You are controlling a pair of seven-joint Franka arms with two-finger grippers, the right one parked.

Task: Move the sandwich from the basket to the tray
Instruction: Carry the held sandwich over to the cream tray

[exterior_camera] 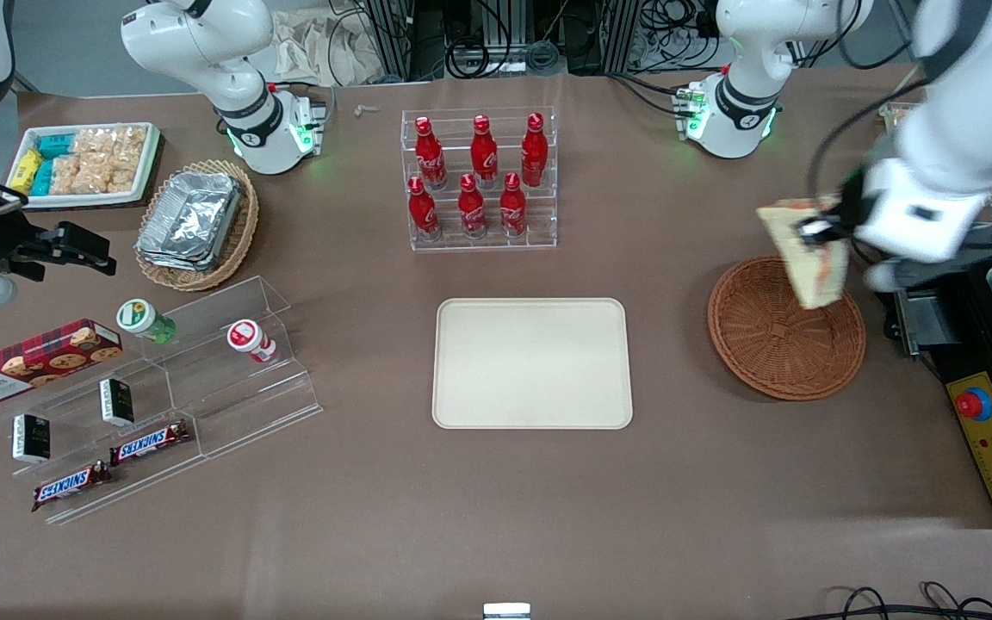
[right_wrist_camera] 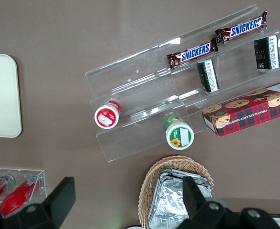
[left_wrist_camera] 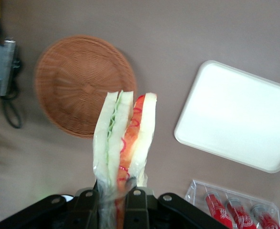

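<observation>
Hanging above the basket (exterior_camera: 786, 338), the sandwich (exterior_camera: 810, 251) sits clamped between the gripper (exterior_camera: 816, 229) jaws.

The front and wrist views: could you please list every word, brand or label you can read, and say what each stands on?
"SNICKERS": on two chocolate bars on the clear acrylic shelf.
"WALKER'S": faintly, on the red tartan cookie box.
Red bottles: white script, unreadable.
Small dark boxes: print too small.
Sandwich in the left arm's tool, lifted above the basket; tray: no text.
</observation>
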